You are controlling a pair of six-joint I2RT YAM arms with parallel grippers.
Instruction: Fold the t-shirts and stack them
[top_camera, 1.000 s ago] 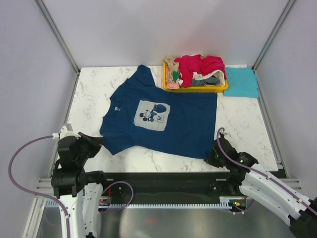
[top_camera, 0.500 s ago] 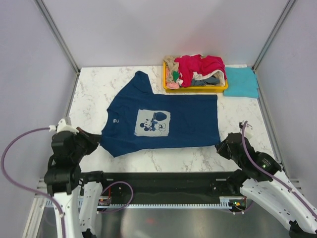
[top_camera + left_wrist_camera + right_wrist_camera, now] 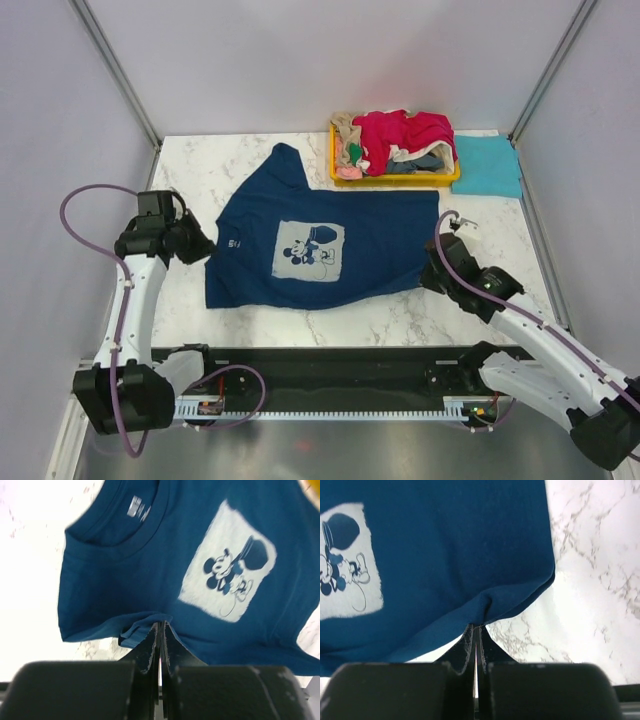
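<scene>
Table (image 3: 190, 175): white top with grey marble veining, matt, lit evenly from above.
Room: plain pale grey-lilac walls (image 3: 300, 60) on three sides – slim metal frame posts (image 3: 115, 70) run up from the table's far corners.
Near edge: a black rail (image 3: 330, 360) carries both arm bases; purple cables (image 3: 75, 200) loop off the arms.
Navy t-shirt (image 3: 380, 235): spread face up across the middle of the table, collar toward the left, hem toward the right, far sleeve pointing to the back wall.
Print (image 3: 308, 250): pale square with Mickey Mouse, on the chest, uncreased.
Left gripper (image 3: 160, 626): fingers pressed together on a small fold of the navy t-shirt at its near sleeve, below the collar; the cloth puckers at the tips.
Right gripper (image 3: 476, 628): fingers likewise closed, pinching the hem's near corner – bare marble shows under and beside that corner.
Yellow tray (image 3: 395, 181): at the table's far edge, its near wall just beside the shirt's far side.
Tray contents: a heap topped by a crimson-pink t-shirt (image 3: 405, 130), a beige t-shirt (image 3: 347, 130) at the left end, other colours underneath.
Teal t-shirt (image 3: 487, 165): folded flat in the far right corner, just beside the tray's right end.
</scene>
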